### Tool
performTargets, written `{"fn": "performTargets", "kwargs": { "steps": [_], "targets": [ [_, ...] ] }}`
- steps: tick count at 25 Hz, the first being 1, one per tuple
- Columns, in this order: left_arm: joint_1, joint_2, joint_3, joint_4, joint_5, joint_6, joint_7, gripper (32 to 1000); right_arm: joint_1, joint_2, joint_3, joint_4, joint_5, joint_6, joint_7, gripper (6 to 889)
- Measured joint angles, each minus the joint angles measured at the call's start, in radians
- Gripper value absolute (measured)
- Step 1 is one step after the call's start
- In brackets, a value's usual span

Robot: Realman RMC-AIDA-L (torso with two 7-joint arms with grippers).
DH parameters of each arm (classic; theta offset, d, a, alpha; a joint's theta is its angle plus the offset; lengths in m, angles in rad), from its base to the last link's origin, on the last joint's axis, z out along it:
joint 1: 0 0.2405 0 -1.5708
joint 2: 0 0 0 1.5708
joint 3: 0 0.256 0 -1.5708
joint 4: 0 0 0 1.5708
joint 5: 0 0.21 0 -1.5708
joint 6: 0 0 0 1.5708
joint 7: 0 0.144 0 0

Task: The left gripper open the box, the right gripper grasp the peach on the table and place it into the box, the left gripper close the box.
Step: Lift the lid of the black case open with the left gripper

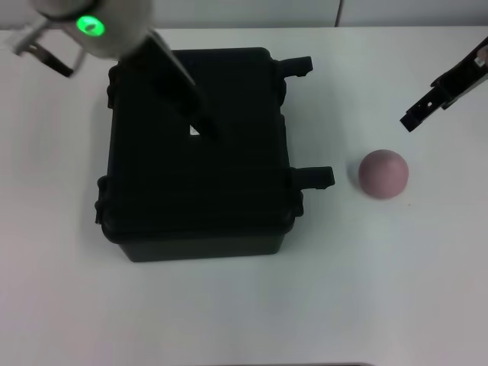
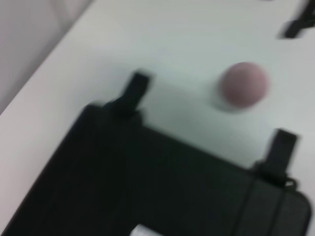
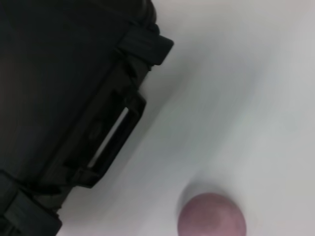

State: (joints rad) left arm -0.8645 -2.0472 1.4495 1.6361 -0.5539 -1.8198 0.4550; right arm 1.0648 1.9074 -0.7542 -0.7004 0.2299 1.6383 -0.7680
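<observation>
Two latches stick out from the closed box (image 1: 198, 183) toward the peach (image 1: 383, 173) on the table (image 1: 396, 290), left gripper (image 1: 200, 120) over the lid (can't tell its grip state), right gripper (image 1: 427, 103) above the peach, likewise unclear.

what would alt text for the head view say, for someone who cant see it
A closed black box sits on a white table, two latches sticking out toward a pink peach lying apart on its right. The left tool hangs over the lid; the right tool hovers above and behind the peach.
</observation>
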Motion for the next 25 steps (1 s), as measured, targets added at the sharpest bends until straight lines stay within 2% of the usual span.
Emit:
{"fn": "performTargets", "kwargs": {
  "steps": [5, 7, 9, 11, 13, 16, 25],
  "targets": [
    [-0.003, -0.0006, 0.193, -0.026, -0.045, 0.120, 0.022, 851, -0.010, 0.008, 0.001, -0.001, 0.016, -0.001, -0.017, 856],
    [-0.015, -0.0028, 0.256, -0.058, -0.049, 0.180, 0.030, 849, -0.013, 0.014, 0.001, -0.001, 0.017, -0.002, -0.022, 856],
    [-0.032, -0.0043, 0.299, -0.093, -0.058, 0.228, 0.037, 848, -0.015, 0.024, 0.000, -0.001, 0.018, -0.005, -0.028, 855],
    [-0.051, -0.0045, 0.320, -0.131, -0.088, 0.261, 0.047, 846, -0.016, 0.033, -0.002, 0.003, 0.018, -0.011, -0.034, 855],
    [-0.076, -0.0047, 0.325, -0.176, -0.144, 0.285, 0.067, 845, -0.017, 0.042, -0.006, 0.007, 0.018, -0.015, -0.039, 854],
    [-0.097, -0.0057, 0.343, -0.225, -0.193, 0.329, 0.091, 843, -0.018, 0.053, -0.009, 0.008, 0.018, -0.015, -0.042, 853],
    [-0.111, -0.0072, 0.468, -0.281, -0.208, 0.506, 0.125, 836, -0.034, 0.058, -0.008, 0.009, 0.019, -0.015, -0.052, 851]
  ]
}}
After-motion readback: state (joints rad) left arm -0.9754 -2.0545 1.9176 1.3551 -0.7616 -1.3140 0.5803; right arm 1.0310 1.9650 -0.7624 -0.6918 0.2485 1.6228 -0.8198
